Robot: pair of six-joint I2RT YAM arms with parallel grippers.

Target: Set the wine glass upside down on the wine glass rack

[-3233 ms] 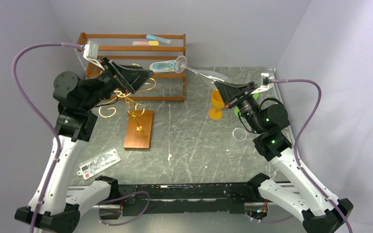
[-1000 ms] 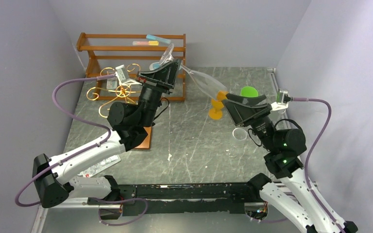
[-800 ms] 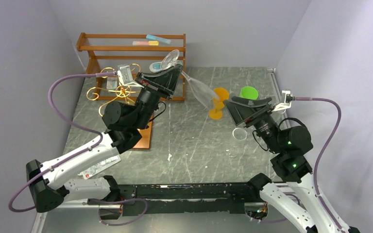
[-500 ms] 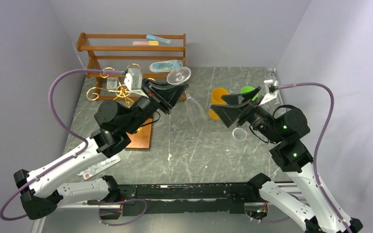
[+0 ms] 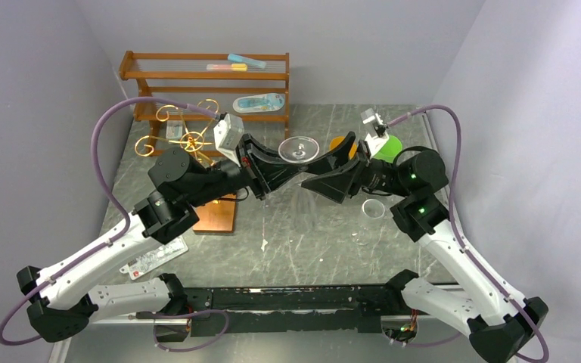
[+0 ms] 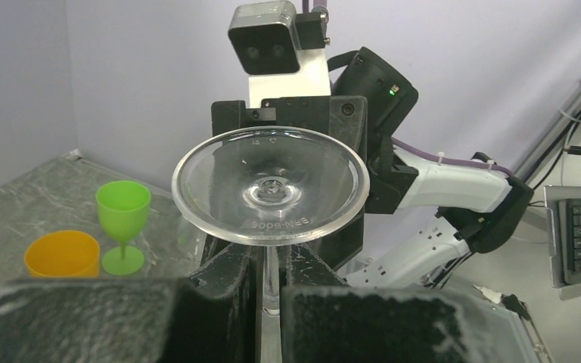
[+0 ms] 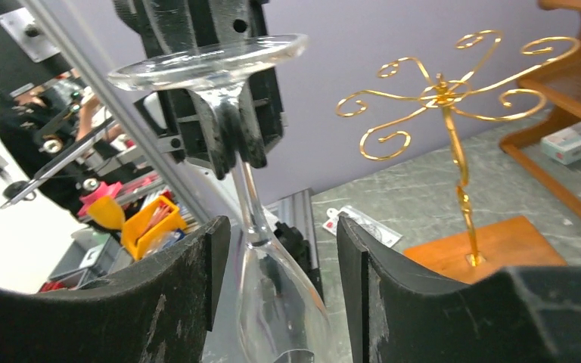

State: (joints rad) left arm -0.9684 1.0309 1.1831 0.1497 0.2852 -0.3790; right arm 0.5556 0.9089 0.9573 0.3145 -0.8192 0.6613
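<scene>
Mid-table, the two grippers meet nose to nose. Left gripper point(image 6: 270, 291) is pinched tight on the stem of the glass point(image 5: 298, 148), held in the air upside down, foot on top. Right gripper point(image 7: 280, 231) has its fingers spread wide either side of the bowl; touching or not, can't tell. Farther back on the left, the rack point(image 5: 189, 140) stands on its wooden base, well apart from the glass.

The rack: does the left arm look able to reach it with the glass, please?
Probably yes: the left gripper grips the glass by the stem, and the rack stands close beside that arm. The right gripper flanks the bowl, though.
</scene>
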